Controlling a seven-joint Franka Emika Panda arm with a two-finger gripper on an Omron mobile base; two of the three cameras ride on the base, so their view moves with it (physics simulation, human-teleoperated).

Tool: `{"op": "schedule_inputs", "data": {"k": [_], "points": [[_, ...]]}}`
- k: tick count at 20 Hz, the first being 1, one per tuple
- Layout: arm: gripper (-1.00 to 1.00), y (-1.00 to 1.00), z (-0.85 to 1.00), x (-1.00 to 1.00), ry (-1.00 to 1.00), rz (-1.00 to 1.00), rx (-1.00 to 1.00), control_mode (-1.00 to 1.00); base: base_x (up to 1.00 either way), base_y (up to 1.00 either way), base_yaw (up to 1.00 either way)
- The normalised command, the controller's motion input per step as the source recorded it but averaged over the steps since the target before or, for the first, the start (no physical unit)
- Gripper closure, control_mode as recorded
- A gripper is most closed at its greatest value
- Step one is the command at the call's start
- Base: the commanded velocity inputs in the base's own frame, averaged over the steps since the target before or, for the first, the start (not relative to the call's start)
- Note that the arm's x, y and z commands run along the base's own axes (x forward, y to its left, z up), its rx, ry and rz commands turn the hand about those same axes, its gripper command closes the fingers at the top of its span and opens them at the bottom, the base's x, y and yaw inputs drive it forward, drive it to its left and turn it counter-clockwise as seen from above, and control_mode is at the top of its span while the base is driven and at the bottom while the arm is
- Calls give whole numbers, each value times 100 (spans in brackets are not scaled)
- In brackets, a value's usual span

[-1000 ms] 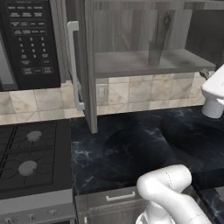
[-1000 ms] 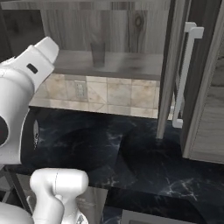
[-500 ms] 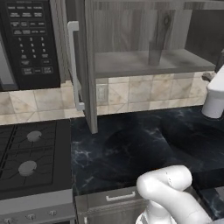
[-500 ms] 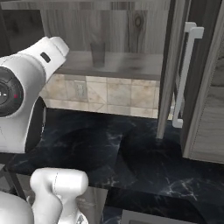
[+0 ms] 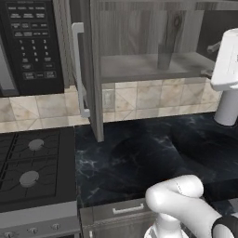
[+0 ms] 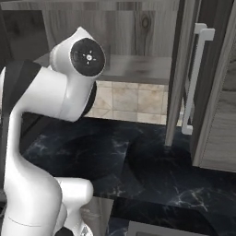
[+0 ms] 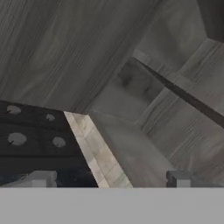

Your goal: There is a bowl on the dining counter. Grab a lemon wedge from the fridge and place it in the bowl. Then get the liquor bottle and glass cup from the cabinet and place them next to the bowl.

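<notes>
I have the cabinet (image 5: 139, 56) in front of me, dark grey wood-grain, its door (image 5: 95, 69) swung open toward me with a long silver bar handle (image 5: 79, 69) on its edge. From the left base camera I see one bare shelf inside, and on it the cup (image 5: 164, 56), a small straight-sided see-through tumbler that reads dark grey, standing upright toward the right of the shelf. From the right base camera the arm (image 6: 60, 97) covers that part of the shelf, so I cannot see the cup there; what that side gives me instead is the right-hand door (image 6: 184, 73) edge-on with its own pale bar handle (image 6: 196, 78).

Below the cabinet runs a worktop (image 5: 153, 153) of glossy black marbled stone, backed by beige stone tiles (image 5: 139, 97) with an outlet plate. To the left sit a black microwave (image 5: 32, 46) with a keypad and, under it, a black hob (image 5: 32, 162) with round burners.

The arm is smooth white with dark joints, its hand end showing at the right edge of the left view.

The hand camera, rolled over, looks at grained cabinet wood, a strip of tile and the hob. Two grey fingertips (image 7: 179, 178) show well apart at the bottom, with nothing between them.
</notes>
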Motion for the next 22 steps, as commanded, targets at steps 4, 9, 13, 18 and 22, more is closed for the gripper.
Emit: {"op": "schedule_inputs", "data": {"k": [4, 9, 13, 18, 22], "points": [[-100, 0, -2, 53, 7, 23, -26, -100, 0, 0, 0], [-100, 0, 0, 32, 0, 1, -29, -100, 0, 0, 0], [-100, -6, 0, 30, 0, 0, -21, -100, 0, 0, 0], [-100, -10, -5, 34, 0, 0, -11, -100, 0, 0, 0], [-100, -12, -19, 38, 0, 0, -1, -100, 0, 0, 0]]}}
